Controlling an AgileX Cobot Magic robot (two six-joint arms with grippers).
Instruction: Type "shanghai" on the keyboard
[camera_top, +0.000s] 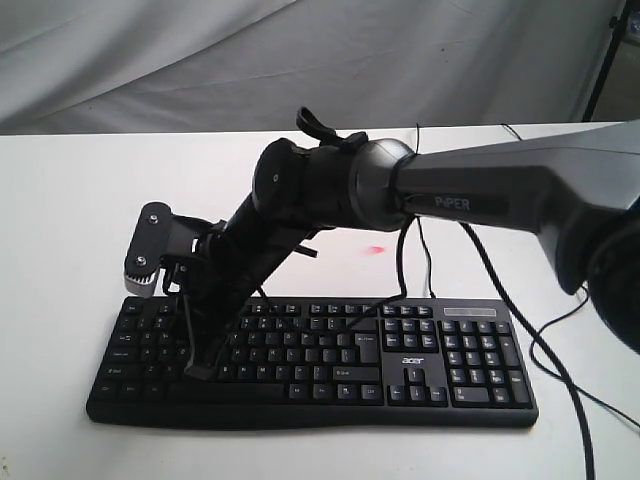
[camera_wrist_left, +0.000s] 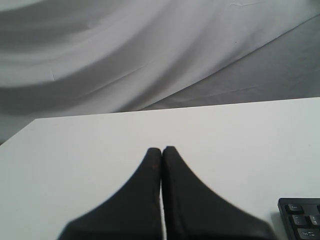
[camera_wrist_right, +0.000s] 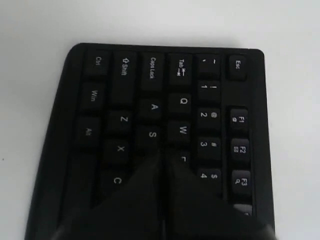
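Observation:
The black keyboard (camera_top: 400, 360) with white-lettered keys and an "acer" logo lies on the white table (camera_top: 70, 200), near its front edge. My right arm reaches across it to its left end. There my right gripper (camera_top: 197, 372) is shut, tips down on the letter rows. In the right wrist view the right gripper (camera_wrist_right: 162, 154) points just past the S key (camera_wrist_right: 152, 134), between C and E, and hides the key beneath it. My left gripper (camera_wrist_left: 161, 149) is shut with nothing in it, over bare table. A keyboard corner (camera_wrist_left: 302, 220) shows beside it.
Thin black cables (camera_top: 520, 300) trail over the table to the right of and behind the keyboard. A small red spot (camera_top: 376, 250) lies on the table behind it. Grey cloth (camera_top: 200, 60) hangs behind the table's far edge.

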